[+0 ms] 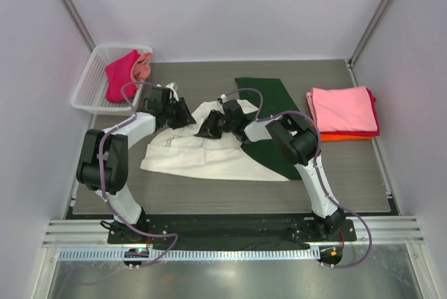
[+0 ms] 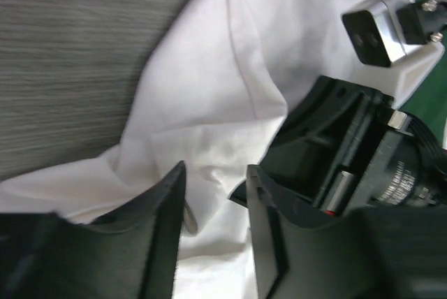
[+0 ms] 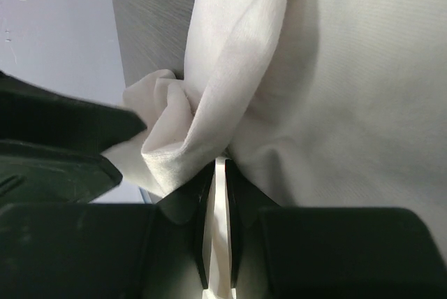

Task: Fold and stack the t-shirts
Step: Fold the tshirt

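Between the right gripper's [image 3: 219, 170] fingers a thin fold of the cream t-shirt [image 3: 335, 89] is pinched, the jaws drawn almost together with only the cloth's thickness between them. Above the pinch the fabric bunches into a rounded lump and a long ridge runs up from it.

Just to the left, the left gripper [image 2: 216, 173] hovers over the same shirt with its two fingers [image 2: 164, 222] set apart; white cloth shows in the gap, but nothing is clamped there. The two grippers sit close together near the shirt's far edge.

The cream t-shirt lies spread and rumpled across the middle of the grey table [image 1: 349, 173], a dark green cloth partly under it reaching out toward the right and the far side.

Farther right, well apart from it, stands a folded stack: a pink t-shirt [image 1: 343, 107] on top, a red one [image 1: 375, 114] showing at the edge, an orange one [image 1: 346, 136] beneath.

At the far left corner a white mesh basket [image 1: 87, 82] holds a magenta t-shirt [image 1: 120, 75] and a peach-coloured one [image 1: 144, 67], both crumpled.
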You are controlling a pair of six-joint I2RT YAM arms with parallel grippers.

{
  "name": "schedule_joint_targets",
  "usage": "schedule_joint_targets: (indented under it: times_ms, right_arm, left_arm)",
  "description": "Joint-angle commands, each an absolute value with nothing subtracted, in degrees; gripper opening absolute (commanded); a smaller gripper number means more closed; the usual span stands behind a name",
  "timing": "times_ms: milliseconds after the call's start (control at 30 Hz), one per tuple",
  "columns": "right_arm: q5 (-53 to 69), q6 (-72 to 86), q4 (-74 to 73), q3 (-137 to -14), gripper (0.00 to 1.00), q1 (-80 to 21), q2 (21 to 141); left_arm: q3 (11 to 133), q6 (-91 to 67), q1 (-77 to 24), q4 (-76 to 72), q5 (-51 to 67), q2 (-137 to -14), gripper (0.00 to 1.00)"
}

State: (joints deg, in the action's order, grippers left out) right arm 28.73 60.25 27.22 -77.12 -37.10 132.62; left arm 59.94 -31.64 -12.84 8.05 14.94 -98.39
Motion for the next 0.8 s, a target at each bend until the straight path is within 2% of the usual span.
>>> schedule_joint_targets:
  times_ms: [0, 100, 367, 433, 467, 567, 767]
  right_arm:
    - [24.7, 58.18, 21.53, -75.23, 0.18, -36.21, 133.77]
    - [24.79, 58.1, 21.53, -75.06, 0.18, -36.21, 133.86]
    - [24.96, 58.45, 21.8, -75.15, 0.18, -36.04, 133.86]
    - [24.96, 58.36, 21.8, -75.06, 0.18, -36.04, 133.94]
    - [24.96, 58.36, 21.8, -75.15, 0.18, -36.12, 133.95]
    - [24.79, 58.45, 21.8, -74.97, 0.18, -36.12, 133.86]
    - [24.7, 58.36, 21.8, -75.06, 0.18, -36.12, 133.95]
  left_arm:
    - [62.23, -30.32, -13.45, 7.91, 24.59, -98.53, 0.36]
    - [62.23, -30.67, -14.06, 9.48, 27.68, -96.87, 0.27]
    - [68.46, -24.79, -17.93, 28.73, 20.76, -92.64, 0.26]
    - [68.03, -26.45, -18.11, 28.48, 16.55, -89.58, 0.32]
    - [66.81, -27.06, -18.11, 27.52, 10.78, -88.52, 0.41]
    - [65.4, -28.91, -17.76, 25.23, -1.35, -87.45, 0.57]
    - [65.74, -29.97, -16.08, 23.47, -8.35, -93.33, 0.7]
